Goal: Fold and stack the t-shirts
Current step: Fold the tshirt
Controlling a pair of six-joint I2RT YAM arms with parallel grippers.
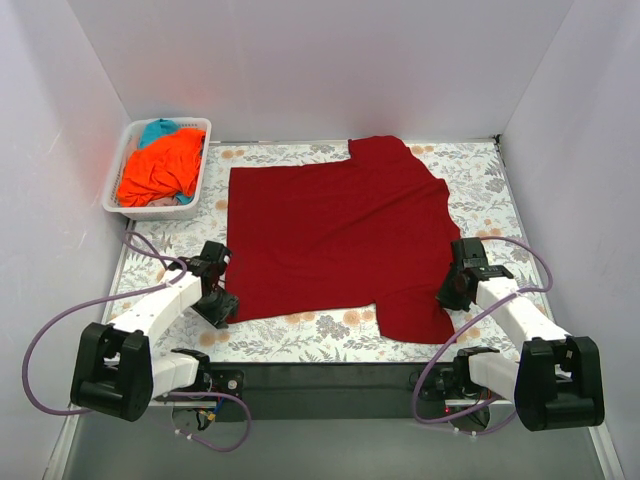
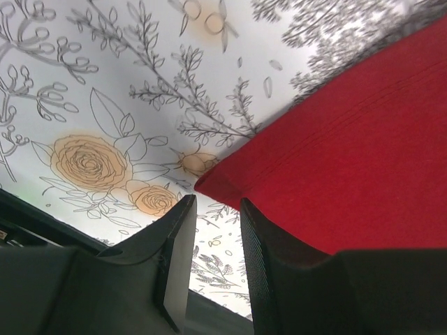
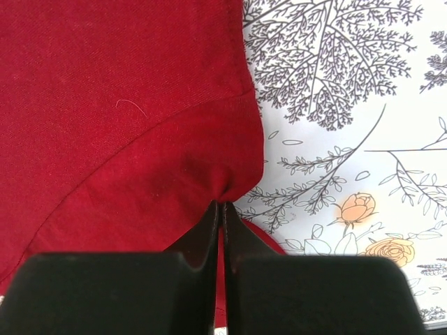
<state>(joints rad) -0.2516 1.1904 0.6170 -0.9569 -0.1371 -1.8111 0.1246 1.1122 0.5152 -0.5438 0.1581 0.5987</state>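
The dark red t-shirt (image 1: 335,240) lies spread flat on the floral tablecloth (image 1: 300,338), its sleeves pointing to the back and front at its right end. My left gripper (image 1: 224,306) is at the shirt's near left corner. In the left wrist view this gripper (image 2: 216,202) stands open, with only tablecloth between its fingers and the red corner (image 2: 349,153) just past the tips. My right gripper (image 1: 448,294) sits at the shirt's near right sleeve. It (image 3: 222,204) is shut on a pinched fold of the red cloth (image 3: 126,105). The orange t-shirt (image 1: 160,165) and the teal t-shirt (image 1: 158,128) lie in the basket.
A white slotted basket (image 1: 160,211) stands at the back left corner of the table. White walls close in the back and both sides. A black strip (image 1: 330,375) runs along the near edge between the arm bases.
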